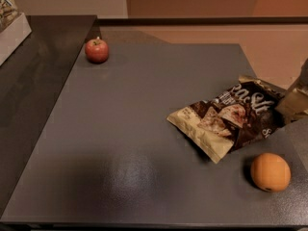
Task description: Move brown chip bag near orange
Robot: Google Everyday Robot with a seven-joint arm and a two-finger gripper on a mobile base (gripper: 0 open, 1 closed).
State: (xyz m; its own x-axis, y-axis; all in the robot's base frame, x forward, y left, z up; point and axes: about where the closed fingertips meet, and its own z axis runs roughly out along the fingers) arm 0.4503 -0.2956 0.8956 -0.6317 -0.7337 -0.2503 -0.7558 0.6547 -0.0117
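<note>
**Inspector A:** What do we record for the gripper?

**Inspector B:** We find the gripper point(292, 105) at the right edge of the view, low over the right side of the worktop point(134, 129). Its fingers are opening at the right-hand end of the brown chip bag point(231, 119). Only the lower part of the arm shows; the rest runs out of view.

**Inspector A:** And the bag itself?

**Inspector B:** We note it lying on the right half of the worktop, slanted. Its tan end points toward the front left, and its dark middle with white lettering runs up to the right-hand end. The pictured chips face upward.

**Inspector A:** Where do we place the orange?

**Inspector B:** The orange point(270, 172) sits near the front right corner of the worktop, in front of the bag's right half. We see a narrow strip of bare worktop between the two, so they are near but not touching.

**Inspector A:** Anything else on the surface?

**Inspector B:** We log a red apple point(96, 50), stem up, at the back left corner, well apart from bag and orange. A white box point(10, 25) rests on the darker counter point(33, 90) to the left.
</note>
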